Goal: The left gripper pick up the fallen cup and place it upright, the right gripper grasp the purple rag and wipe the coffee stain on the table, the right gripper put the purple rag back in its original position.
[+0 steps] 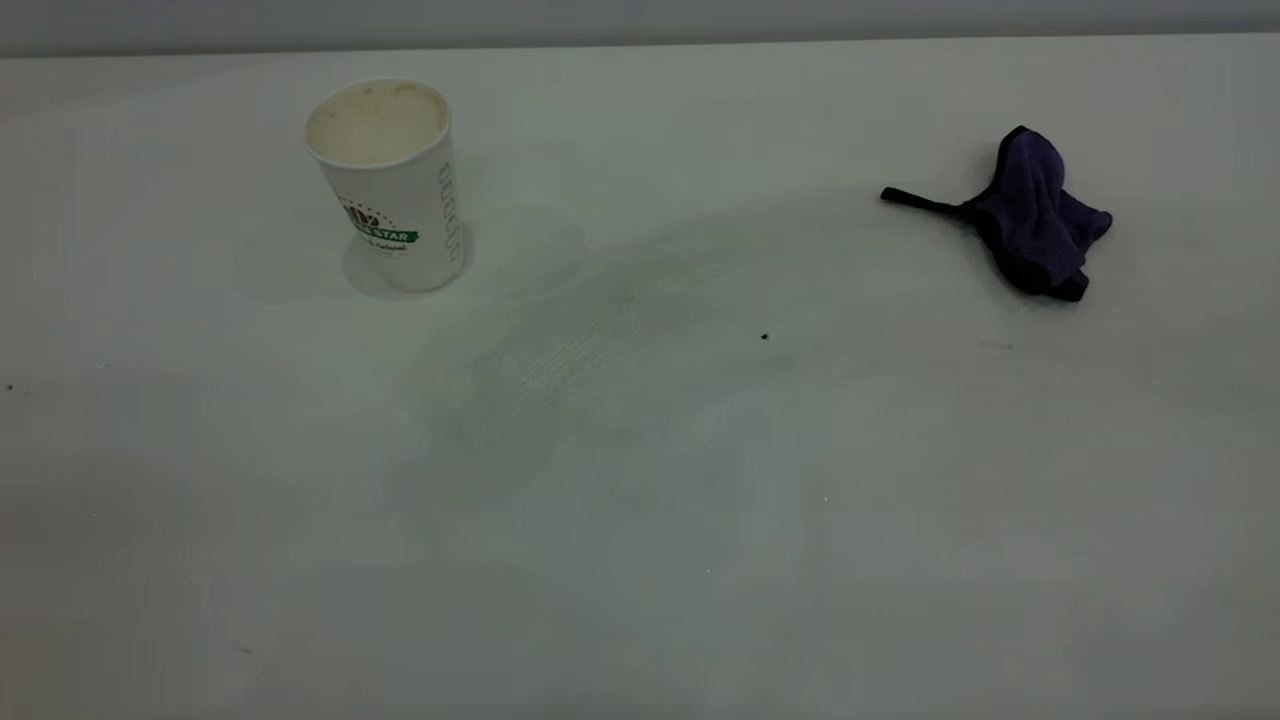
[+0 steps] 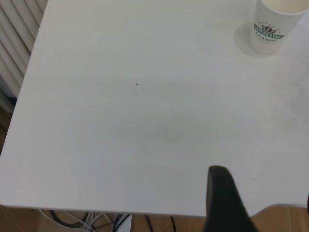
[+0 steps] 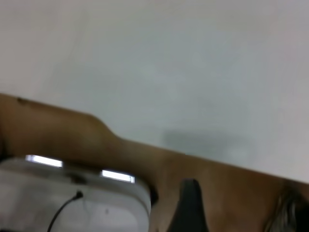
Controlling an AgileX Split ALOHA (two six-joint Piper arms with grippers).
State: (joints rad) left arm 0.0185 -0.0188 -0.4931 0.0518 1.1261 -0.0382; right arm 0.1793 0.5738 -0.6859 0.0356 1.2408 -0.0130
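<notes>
The cup (image 1: 388, 185) stands upright on the table (image 1: 640, 520) at the back left, its cream inside showing; it also shows in the left wrist view (image 2: 273, 24). The purple rag (image 1: 1035, 215) lies crumpled at the back right, its black strap pointing left. No dark coffee stain shows; only a faint wiped smear (image 1: 570, 350) lies mid-table. Neither gripper shows in the exterior view. My left gripper (image 2: 264, 203) is open and empty over the table's edge, far from the cup. My right gripper (image 3: 239, 208) hangs beyond the table's edge, open and empty.
A tiny black speck (image 1: 764, 337) lies right of the smear. In the right wrist view a white device (image 3: 72, 198) with lit strips sits on the brown floor below the table's edge. Cables (image 2: 101, 222) lie under the table's edge in the left wrist view.
</notes>
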